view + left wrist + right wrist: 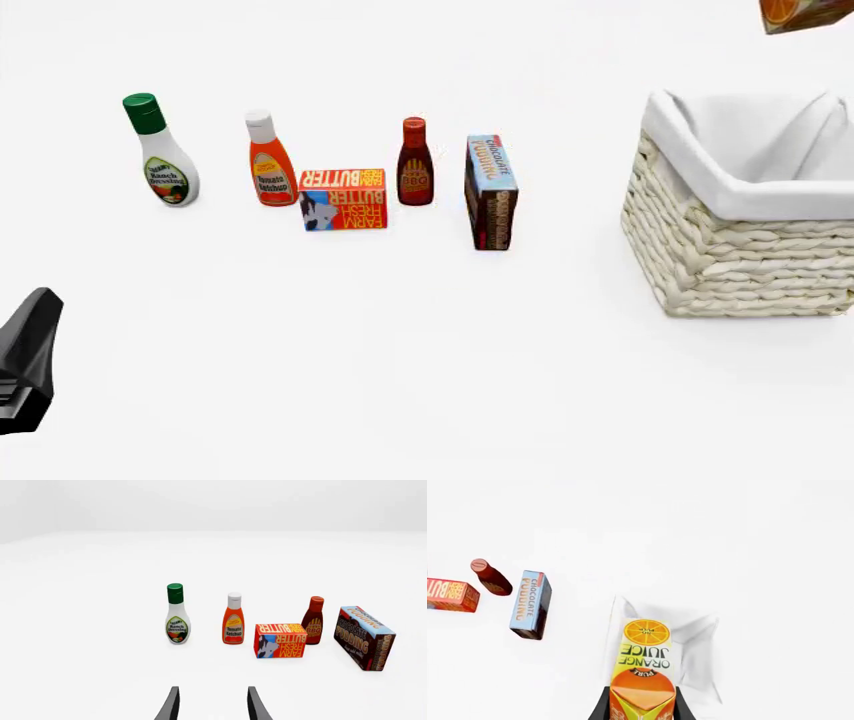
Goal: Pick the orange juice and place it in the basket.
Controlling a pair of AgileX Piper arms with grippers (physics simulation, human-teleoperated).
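tall orange-and-yellow gable-top orange juice carton (644, 665) is mostly cut off in front view, only a corner (806, 15) showing above the cream woven wicker basket (747, 250). right gripper (642, 707) pinches its gable end, carton above the basket's white lining. label reads "orange juice", "no pulp". left gripper (212, 707) spread, holding nothing.

White table (400, 380) – basket (747, 250), bottles, boxes.
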